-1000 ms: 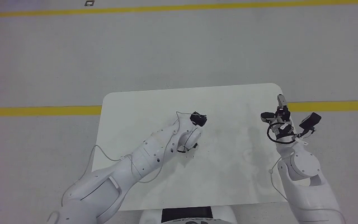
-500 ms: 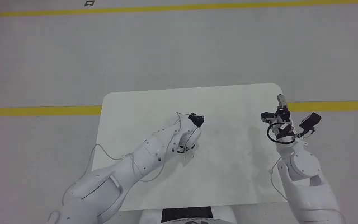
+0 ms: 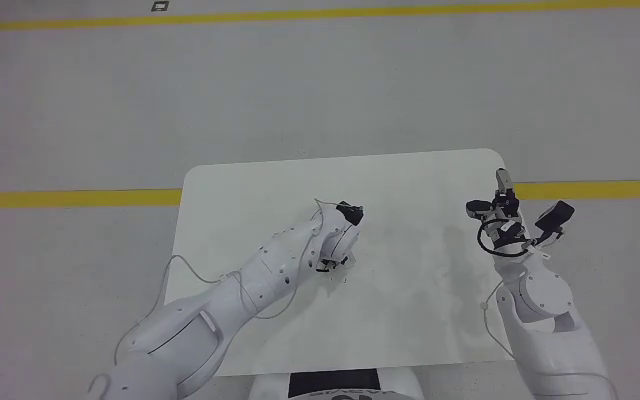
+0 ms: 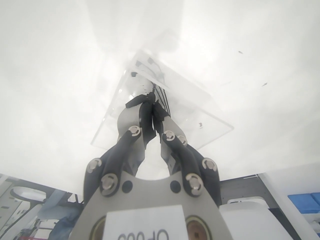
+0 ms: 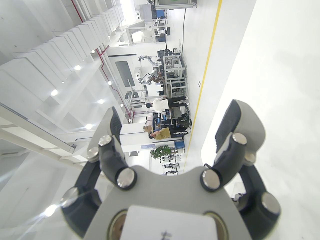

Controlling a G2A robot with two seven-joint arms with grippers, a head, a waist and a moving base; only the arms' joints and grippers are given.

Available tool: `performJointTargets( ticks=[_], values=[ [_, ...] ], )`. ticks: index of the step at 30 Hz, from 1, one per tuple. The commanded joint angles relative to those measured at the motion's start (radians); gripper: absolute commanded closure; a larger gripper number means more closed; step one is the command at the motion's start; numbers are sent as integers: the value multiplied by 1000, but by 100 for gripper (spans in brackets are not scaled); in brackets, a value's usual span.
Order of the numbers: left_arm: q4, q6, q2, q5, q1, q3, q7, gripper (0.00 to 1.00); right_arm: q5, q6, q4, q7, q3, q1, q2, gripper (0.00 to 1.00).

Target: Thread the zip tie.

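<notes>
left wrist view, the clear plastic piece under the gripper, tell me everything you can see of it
The clear plastic piece is flat, see-through and roughly square; sheet or bag, I cannot tell. It lies on the white table. A few thin dark strips lie toward one corner, where the left gripper, shut, seems to touch it. A tiny dark mark sits near another corner.

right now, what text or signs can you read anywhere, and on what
On the left gripper, a label: print cut off at the edge, unreadable.
On the right gripper, a label: only a sliver of print, unreadable.
On the clear bag, a dark mark: too small to read.
On the floor, a small sign: too small to read.
</notes>
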Motion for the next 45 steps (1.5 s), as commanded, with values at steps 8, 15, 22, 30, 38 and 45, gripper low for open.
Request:
performJointTargets(
  ticks=[8,15,22,30,38,45],
  values=[
    [-18,23,-1,24,-7,2,-17,100,0,0,0,0,0,0,0,0],
    [-109,44,15,77,3,-12,-65,100,0,0,0,0,0,0,0,0],
    [-200,57,37,129,26,-30,-93,100,0,0,0,0,0,0,0,0],
    [-282,57,68,133,43,-53,-93,100,0,0,0,0,0,0,0,0],
    [-429,2,145,112,107,-184,-93,100,0,0,0,0,0,0,0,0],
    [-578,-123,226,14,232,-371,-93,100,0,0,0,0,0,0,0,0]
  ],
)
